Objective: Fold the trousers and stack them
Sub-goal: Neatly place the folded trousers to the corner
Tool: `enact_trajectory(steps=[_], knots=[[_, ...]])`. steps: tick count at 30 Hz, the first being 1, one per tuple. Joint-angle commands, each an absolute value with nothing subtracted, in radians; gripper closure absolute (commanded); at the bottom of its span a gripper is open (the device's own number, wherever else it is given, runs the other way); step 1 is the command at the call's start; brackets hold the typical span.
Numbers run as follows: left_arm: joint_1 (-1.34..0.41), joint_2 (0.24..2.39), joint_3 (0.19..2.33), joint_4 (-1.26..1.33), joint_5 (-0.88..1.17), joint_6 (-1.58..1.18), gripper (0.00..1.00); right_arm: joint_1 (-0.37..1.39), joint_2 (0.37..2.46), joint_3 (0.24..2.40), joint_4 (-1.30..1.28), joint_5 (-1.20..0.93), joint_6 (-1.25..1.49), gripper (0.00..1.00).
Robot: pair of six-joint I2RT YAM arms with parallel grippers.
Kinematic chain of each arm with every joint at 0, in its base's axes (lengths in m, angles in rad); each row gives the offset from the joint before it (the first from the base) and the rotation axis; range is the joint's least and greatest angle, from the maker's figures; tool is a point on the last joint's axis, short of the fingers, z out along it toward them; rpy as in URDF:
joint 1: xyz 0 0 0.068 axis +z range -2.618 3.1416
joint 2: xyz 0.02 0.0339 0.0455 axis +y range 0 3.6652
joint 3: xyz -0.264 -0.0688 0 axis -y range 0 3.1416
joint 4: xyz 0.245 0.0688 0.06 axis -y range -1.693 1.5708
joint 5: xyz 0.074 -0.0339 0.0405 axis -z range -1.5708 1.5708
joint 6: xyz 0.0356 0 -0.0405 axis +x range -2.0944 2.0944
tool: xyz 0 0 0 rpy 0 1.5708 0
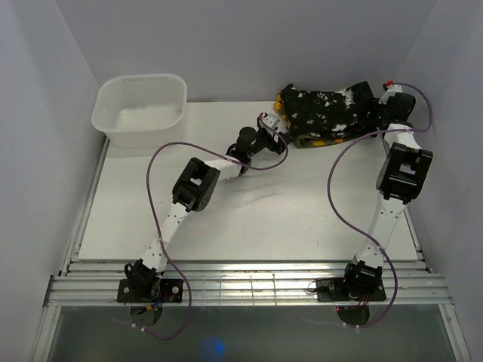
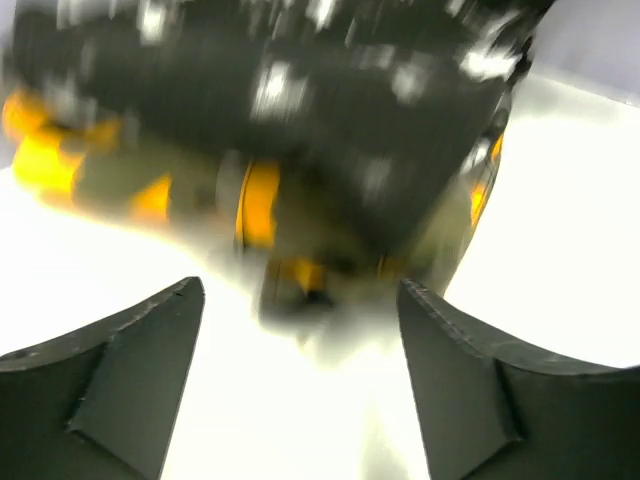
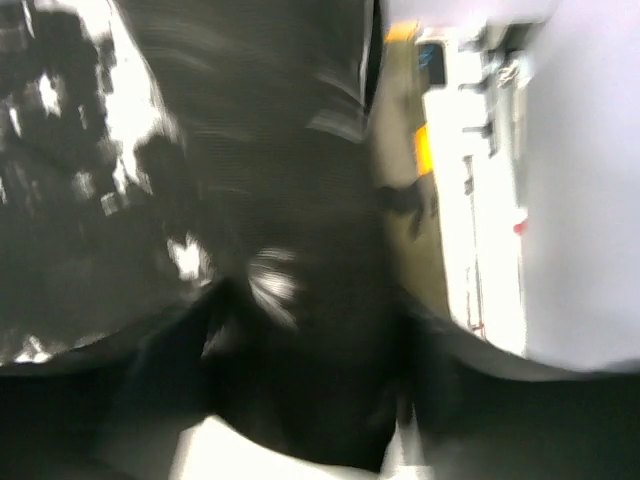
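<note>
Robot lab cell: plain white walls enclosing white tabletop; aluminium rail frame at 6 o'clock, left arm, right arm bolted on.

Soft cloth up top, hard dull surfaces everywhere else.
The trousers read as soft matt fabric, and the camouflage garment looks like the same dull cloth. The tub is smooth white plastic with a faint sheen. The table is matt white board, the rails bare brushed metal. The left gripper is matt black plastic, slightly grainy.
</note>
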State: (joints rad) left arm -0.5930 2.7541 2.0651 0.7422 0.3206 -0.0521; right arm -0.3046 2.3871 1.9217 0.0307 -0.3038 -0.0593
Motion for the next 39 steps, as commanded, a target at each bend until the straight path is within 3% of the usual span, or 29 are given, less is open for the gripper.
enact_trajectory(steps=[1,3,4,10,14,17,21,27,33,39], knots=[[-0.56,2.516,1.893,0.724,0.293,-0.044,0.08,-0.302,2.349,1.999,0.132,-0.238,-0.066,0.12],[-0.537,2.374,1.777,0.689,0.308,-0.063,0.07,-0.296,2.333,2.038,0.127,-0.215,-0.067,0.01],[-0.528,2.324,1.743,0.664,0.317,-0.089,0.04,-0.295,2.33,2.06,0.118,-0.2,-0.077,0.1],[-0.431,1.972,1.646,0.194,0.402,-0.239,0.02,-0.282,2.226,2.097,0.039,-0.221,-0.089,0.1],[-0.356,1.882,1.757,-0.375,0.462,-0.238,0.02,-0.272,2.096,2.079,-0.104,-0.365,-0.15,0.1],[-0.305,1.818,1.737,-0.594,0.435,-0.192,0.02,-0.268,1.943,2.046,-0.256,-0.452,-0.222,0.1],[-0.128,1.683,1.579,-0.67,0.616,-0.143,0.02,-0.267,1.774,1.967,-0.484,-0.534,-0.346,0.1],[-0.065,1.481,1.378,-0.747,0.554,0.007,0.02,-0.265,1.522,1.68,-0.822,-0.615,-0.472,0.1],[-0.063,1.226,1.14,-0.787,0.479,0.107,0.02,-0.232,1.224,1.153,-0.807,-0.588,-0.525,0.1],[-0.061,1.097,1.006,-0.808,0.402,0.132,0.02,-0.204,1.08,0.971,-0.776,-0.543,-0.537,0.1]])
